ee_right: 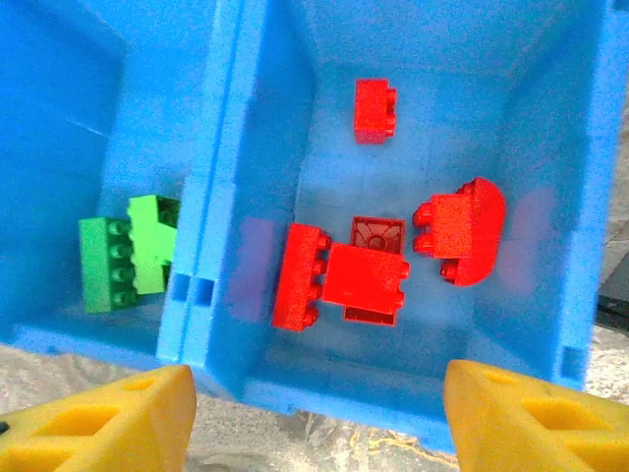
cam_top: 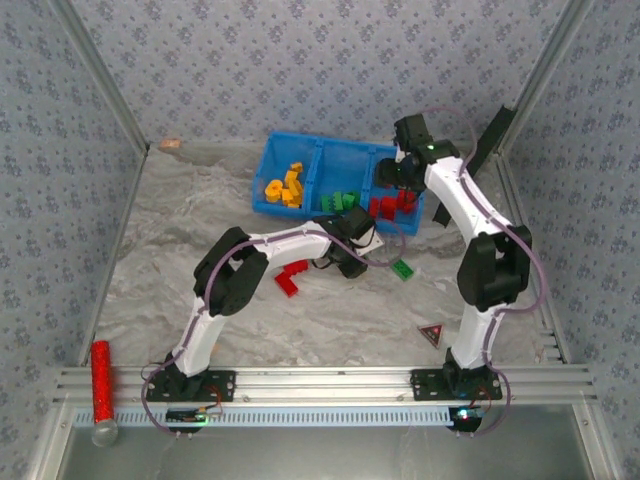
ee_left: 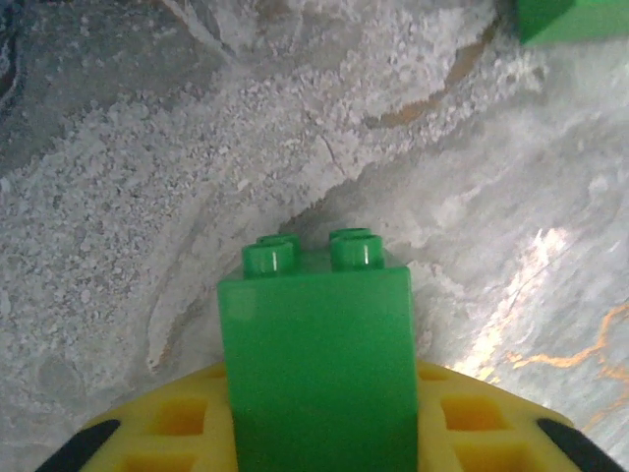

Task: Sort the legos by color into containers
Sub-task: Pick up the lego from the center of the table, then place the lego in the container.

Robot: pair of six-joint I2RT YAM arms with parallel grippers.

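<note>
My left gripper [cam_top: 350,262] is shut on a green lego [ee_left: 314,354], held studs-forward close over the marbled table; its yellow fingers [ee_left: 472,418] flank the brick. The blue tray's containers [cam_top: 330,141] hold orange-yellow legos [cam_top: 285,187] on the left, green legos [cam_top: 345,200] in the middle and red legos [cam_top: 390,205] on the right. My right gripper [ee_right: 319,413] hangs open and empty above the right compartment's near wall, over several red legos [ee_right: 364,275]. Two green legos [ee_right: 123,256] lie beyond the divider [ee_right: 221,147].
Two red legos [cam_top: 291,276] and a green lego [cam_top: 403,269] lie loose on the table in front of the tray; the green one [ee_left: 570,18] shows ahead of my left gripper. A black-and-red triangle [cam_top: 432,334] lies near the right base, a red glittery cylinder [cam_top: 101,375] at the near left.
</note>
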